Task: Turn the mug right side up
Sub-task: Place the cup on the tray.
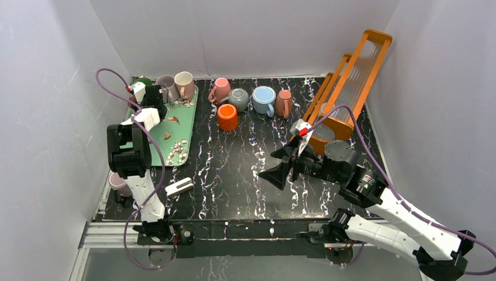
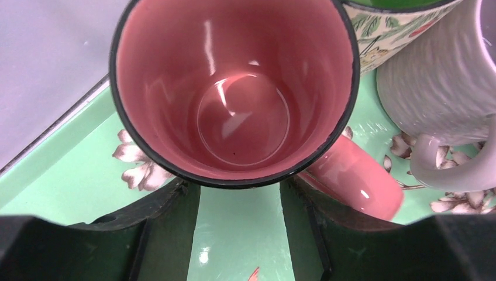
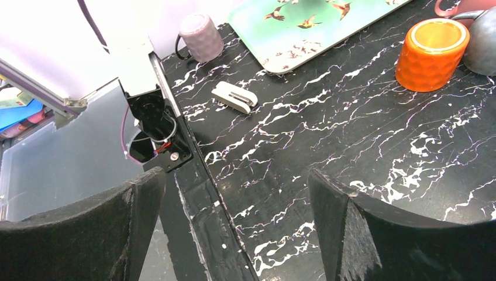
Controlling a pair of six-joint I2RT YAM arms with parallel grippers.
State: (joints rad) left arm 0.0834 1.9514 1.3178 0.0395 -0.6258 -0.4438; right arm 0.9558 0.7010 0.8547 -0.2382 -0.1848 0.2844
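In the left wrist view a mug (image 2: 234,88) with a pink inside and a black rim stands mouth up on the green tray (image 2: 70,181). Its pink handle (image 2: 357,181) points right, behind my right finger. My left gripper (image 2: 240,196) is open and empty, its fingertips just short of the mug's near rim. In the top view the left gripper (image 1: 153,96) hangs over the tray's (image 1: 187,126) far end and hides this mug. My right gripper (image 1: 281,172) is open and empty above the table's middle; it also shows in the right wrist view (image 3: 234,222).
A pale ribbed mug (image 2: 438,82) and a green patterned mug (image 2: 398,23) crowd the pink one. Several mugs (image 1: 263,99) and an orange cup (image 1: 227,117) stand behind the table's middle. An orange rack (image 1: 351,82) leans at the back right. A white clip-like object (image 1: 179,186) lies near the front left.
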